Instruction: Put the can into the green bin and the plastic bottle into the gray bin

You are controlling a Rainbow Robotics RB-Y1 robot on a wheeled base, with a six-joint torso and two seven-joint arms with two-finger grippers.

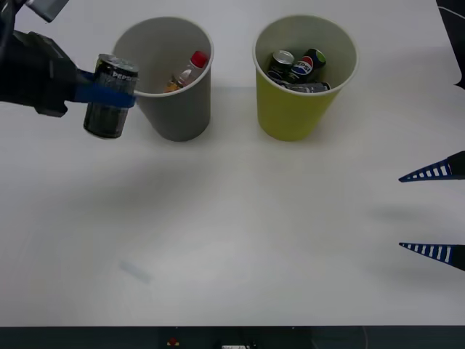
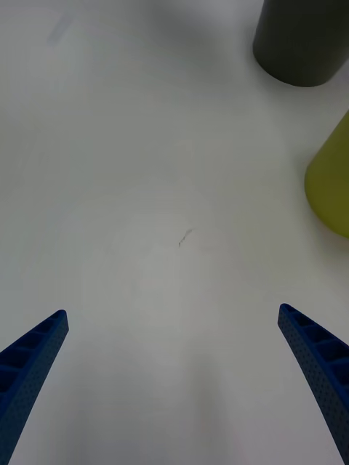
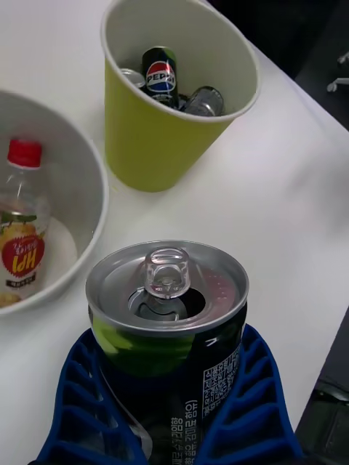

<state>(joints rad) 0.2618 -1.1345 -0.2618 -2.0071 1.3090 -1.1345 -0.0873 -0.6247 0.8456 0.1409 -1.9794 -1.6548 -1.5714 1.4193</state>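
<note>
Front view: at the far left, the can [image 1: 110, 97] is held off the table, clamped at mid-body by the left gripper [image 1: 107, 93], just beside the gray bin [image 1: 178, 109] where the plastic bottle [image 1: 187, 71] lies. The can's tab is opened, so it is judged light, thin-walled and slippery; a gentle mid-body hold suits it. Next comes the green bin [image 1: 294, 113], then the right gripper [image 1: 434, 211], idle with jaws apart.

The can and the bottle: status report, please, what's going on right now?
Left gripper shut on the can, held left of the gray bin. Plastic bottle already inside gray bin. Right gripper open, idle at right. Green bin beyond the gray one.
</note>
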